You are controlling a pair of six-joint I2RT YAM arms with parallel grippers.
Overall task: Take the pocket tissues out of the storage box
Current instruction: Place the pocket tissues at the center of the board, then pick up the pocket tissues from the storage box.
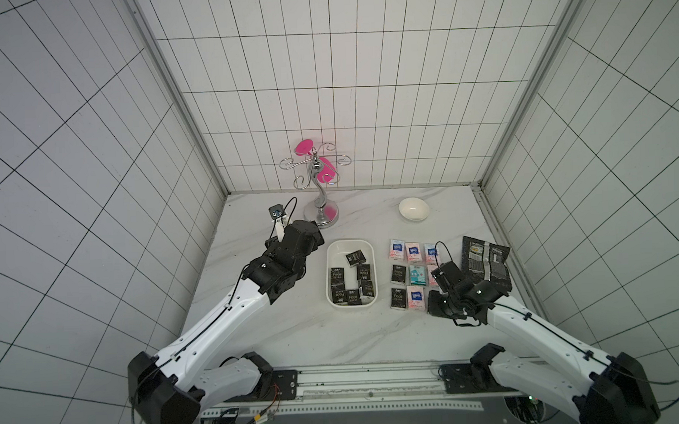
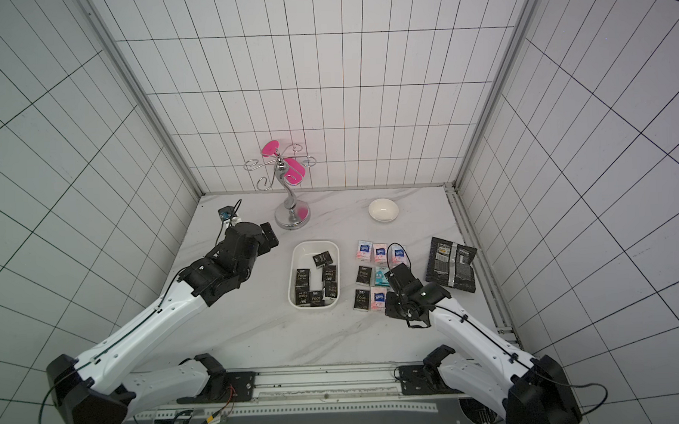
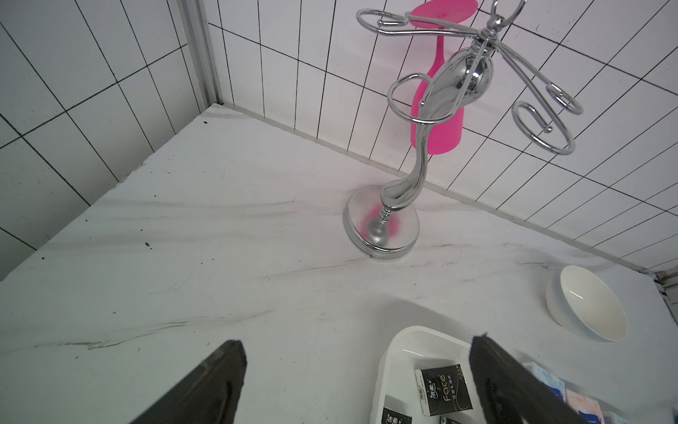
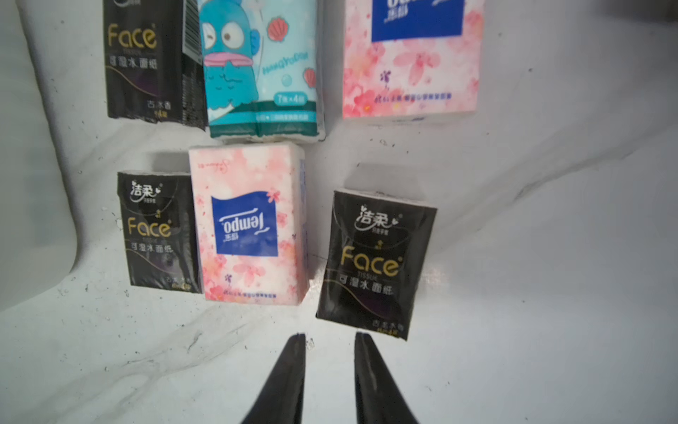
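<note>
In a top view we see the box (image 1: 338, 255) at the centre of the worktop (image 1: 295, 331), black packs (image 1: 356, 258) inside and other packs (image 1: 415, 275) in rows toward the right edge. In the left wrist view, the left gripper (image 3: 356, 343) spreads its fingers wide, with nothing between them. In the right wrist view, the right gripper (image 4: 331, 336) has its fingers slightly apart and empty, beside a black pack (image 4: 376, 264).

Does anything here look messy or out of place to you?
Only mildly. Inside the storage box the black packs lie jumbled, the farthest pack turned at an angle. Beside it the other packs form tidy rows, though the black pack nearest the right gripper sits slightly crooked. Nothing spilled or damaged.
</note>
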